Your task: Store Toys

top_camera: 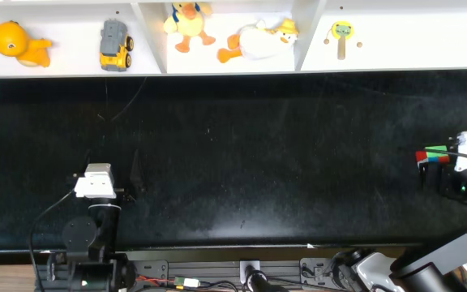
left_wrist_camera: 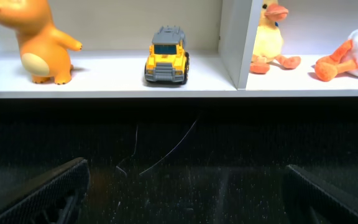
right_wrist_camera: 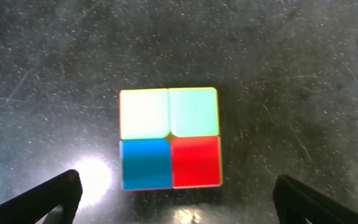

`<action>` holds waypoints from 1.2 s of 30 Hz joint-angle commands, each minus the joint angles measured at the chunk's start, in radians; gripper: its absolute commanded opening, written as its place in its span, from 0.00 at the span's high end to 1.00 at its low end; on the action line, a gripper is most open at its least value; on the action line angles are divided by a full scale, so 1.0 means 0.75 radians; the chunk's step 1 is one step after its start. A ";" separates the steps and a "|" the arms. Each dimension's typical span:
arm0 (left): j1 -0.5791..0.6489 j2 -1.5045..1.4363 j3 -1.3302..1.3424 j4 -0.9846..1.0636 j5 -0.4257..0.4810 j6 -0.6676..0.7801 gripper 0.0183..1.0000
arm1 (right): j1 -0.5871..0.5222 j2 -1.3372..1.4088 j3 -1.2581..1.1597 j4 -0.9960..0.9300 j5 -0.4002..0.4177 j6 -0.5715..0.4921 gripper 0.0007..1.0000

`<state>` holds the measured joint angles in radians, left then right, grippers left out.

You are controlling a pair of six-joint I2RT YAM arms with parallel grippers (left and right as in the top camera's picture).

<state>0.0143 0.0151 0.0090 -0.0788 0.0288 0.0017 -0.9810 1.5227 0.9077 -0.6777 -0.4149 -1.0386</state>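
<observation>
A small colour cube (right_wrist_camera: 169, 138) sits flat on the black worktop (top_camera: 282, 162) over by the right-hand side, well apart from the white shelf (top_camera: 233, 71) along the far edge. Its upper face shows two pale squares, a blue one and a red one. The right gripper (right_wrist_camera: 176, 208) hangs directly above it, its fingers (right_wrist_camera: 48, 199) spread wide to either side and touching nothing; the cube lies between them, untouched. From above, a green and red edge of the cube (top_camera: 434, 153) peeks out beside the wrist.

The left gripper (left_wrist_camera: 185, 202) is low over the worktop at the near left, facing the shelf, its fingers (left_wrist_camera: 42, 193) likewise released with only scratched black surface between them.

On the shelf, an orange figure (top_camera: 19, 42) and a yellow truck (top_camera: 114, 45) share the left compartment. A yellow plush duck (top_camera: 189, 24) and a white plush duck (top_camera: 258, 40) lying on its side share the middle one. A small green toy on a stick (top_camera: 342, 36) lies in the right compartment, the one nearest the cube's side.
</observation>
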 commanded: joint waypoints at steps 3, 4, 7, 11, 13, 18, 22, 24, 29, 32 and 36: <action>-0.007 -0.016 -0.002 -0.007 -0.007 -0.013 0.00 | 0.042 0.073 -0.005 0.014 -0.054 0.025 0.01; -0.007 -0.016 -0.002 -0.007 -0.007 -0.013 0.00 | 0.046 0.082 -0.005 0.020 -0.053 0.035 0.02; -0.007 -0.016 -0.002 -0.007 -0.007 -0.014 0.00 | 0.054 0.099 -0.005 0.037 -0.054 0.045 0.03; -0.007 -0.016 -0.002 -0.007 -0.007 -0.013 0.00 | 0.053 0.099 -0.006 0.086 -0.055 0.085 0.06; -0.007 -0.016 -0.002 -0.007 -0.007 -0.014 0.00 | 0.055 0.099 -0.005 0.105 -0.055 0.090 0.12; -0.007 -0.016 -0.002 -0.007 -0.007 -0.013 0.00 | 0.073 0.099 -0.005 0.103 -0.050 0.106 0.20; -0.007 -0.016 -0.002 -0.007 -0.007 -0.013 0.00 | 0.090 0.099 -0.005 0.084 -0.050 0.130 0.21; -0.007 -0.016 -0.002 -0.007 -0.007 -0.013 0.00 | 0.098 0.099 -0.005 0.082 -0.050 0.134 0.23; -0.007 -0.016 -0.002 -0.007 -0.007 -0.013 0.00 | 0.113 0.099 -0.006 0.080 -0.037 0.135 0.26; -0.007 -0.016 -0.002 -0.007 -0.007 -0.013 0.00 | 0.113 0.099 -0.005 0.080 -0.004 0.156 0.26; -0.007 -0.016 -0.002 -0.007 -0.007 -0.014 0.00 | 0.113 0.099 -0.006 0.071 0.034 0.159 0.29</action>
<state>0.0143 0.0147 0.0090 -0.0788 0.0284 0.0017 -0.9016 1.5944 0.9077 -0.6231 -0.4053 -0.9356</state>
